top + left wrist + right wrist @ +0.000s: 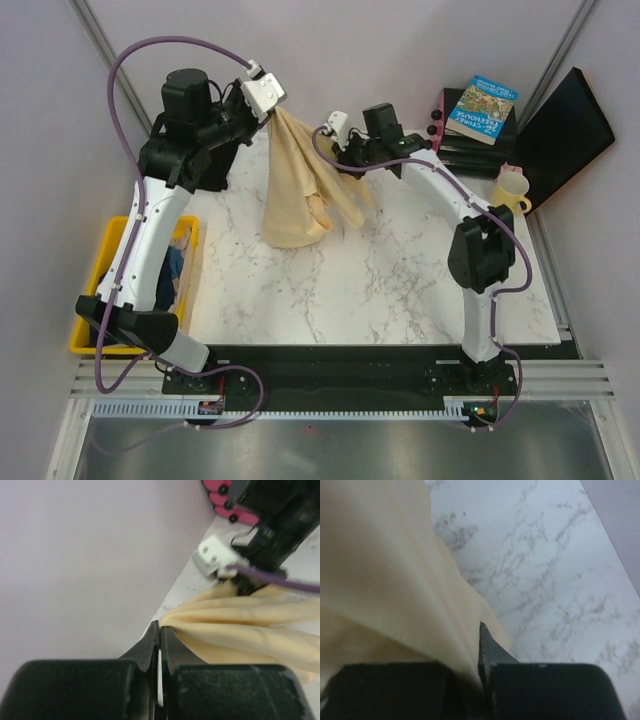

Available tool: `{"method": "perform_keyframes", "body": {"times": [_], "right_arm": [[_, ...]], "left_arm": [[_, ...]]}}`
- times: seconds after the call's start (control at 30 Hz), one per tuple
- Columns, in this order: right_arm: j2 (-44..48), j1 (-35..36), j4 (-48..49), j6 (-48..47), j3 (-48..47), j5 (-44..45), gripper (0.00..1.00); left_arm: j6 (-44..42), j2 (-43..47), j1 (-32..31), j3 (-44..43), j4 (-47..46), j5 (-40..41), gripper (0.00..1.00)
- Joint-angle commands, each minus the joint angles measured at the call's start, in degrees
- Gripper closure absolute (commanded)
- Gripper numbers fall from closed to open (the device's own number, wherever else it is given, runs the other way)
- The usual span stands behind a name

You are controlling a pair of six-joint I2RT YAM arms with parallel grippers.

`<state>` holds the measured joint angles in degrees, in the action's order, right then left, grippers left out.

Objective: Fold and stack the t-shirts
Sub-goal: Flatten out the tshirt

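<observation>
The cream-yellow t-shirt is held up above the far half of the marble table. It is gathered to a peak at the top and spreads downward, and its lower edge is bunched on the table's surface. The left gripper is seen fully closed over the table's far-left part. A corner of the shirt is pinched between its jaws, and pleats fan out from the tips. The right gripper is likewise closed, over the table's far middle. Cloth is draped across one of its fingers and nipped where the two meet. A yellow bin is set off the table's left edge, with blue cloth inside. A yellow mug is stood at the table's far-right edge, and books are stacked beyond that corner.
</observation>
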<state>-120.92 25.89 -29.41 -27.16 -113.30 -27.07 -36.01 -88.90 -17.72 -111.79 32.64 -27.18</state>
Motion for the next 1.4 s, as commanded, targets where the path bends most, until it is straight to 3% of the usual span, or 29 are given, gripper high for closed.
{"method": "perform_keyframes", "body": {"times": [0.0, 0.17, 0.3, 0.57, 0.6, 0.63, 0.7, 0.8, 1.03, 1.17, 1.27, 1.37], "right_arm": [[10.2, -5.1, -7.0, -11.1, 4.5, 10.4, 1.00], [15.2, -11.1, -7.2, -13.6, 5.7, 19.5, 1.00], [16.5, -11.9, -6.5, -17.0, 5.5, 24.3, 1.00], [16.2, -12.3, -5.0, -19.1, 4.2, 25.3, 1.00], [16.0, -12.2, -5.0, -19.1, 3.7, 25.5, 1.00], [15.8, -12.2, -4.8, -19.2, 2.7, 25.8, 1.00], [15.3, -12.3, -4.7, -19.7, 1.5, 26.1, 1.00], [14.8, -12.1, -4.6, -20.2, -0.7, 26.3, 1.00], [14.6, -11.7, -4.7, -19.5, 3.0, 25.3, 1.00], [15.4, -9.5, -4.6, -18.3, 4.2, 23.9, 1.00], [14.1, -6.0, -4.2, -17.7, -0.7, 22.8, 1.00], [11.4, -2.8, -2.3, -18.2, -9.5, 23.3, 1.00]], "left_arm": [[-12.3, 5.9, 2.1, 4.7, -2.2, 8.8, 0.98], [-16.6, 8.4, 4.3, 10.4, -2.1, 11.4, 0.98], [-20.6, 9.3, 4.4, 14.5, -3.2, 10.8, 0.98], [-24.2, 7.8, 5.1, 19.6, -12.5, 15.7, 0.97], [-22.7, 7.2, 5.1, 19.5, -13.2, 16.5, 0.87], [-22.1, 6.3, 5.1, 19.7, -13.7, 17.8, 0.44], [-20.9, 6.0, 5.1, 21.2, -14.0, 17.7, 0.11], [-22.5, 7.8, 4.7, 28.1, -13.7, 11.6, 0.06], [-24.8, 8.5, -2.0, 41.6, -13.7, 1.5, 0.07], [-22.1, 4.2, -5.7, 40.7, -14.8, -0.9, 0.08], [-16.8, 0.3, -6.9, 36.7, -17.4, -0.2, 0.11], [-8.7, -1.3, -6.8, 36.7, -25.1, 7.0, 0.17]]}}
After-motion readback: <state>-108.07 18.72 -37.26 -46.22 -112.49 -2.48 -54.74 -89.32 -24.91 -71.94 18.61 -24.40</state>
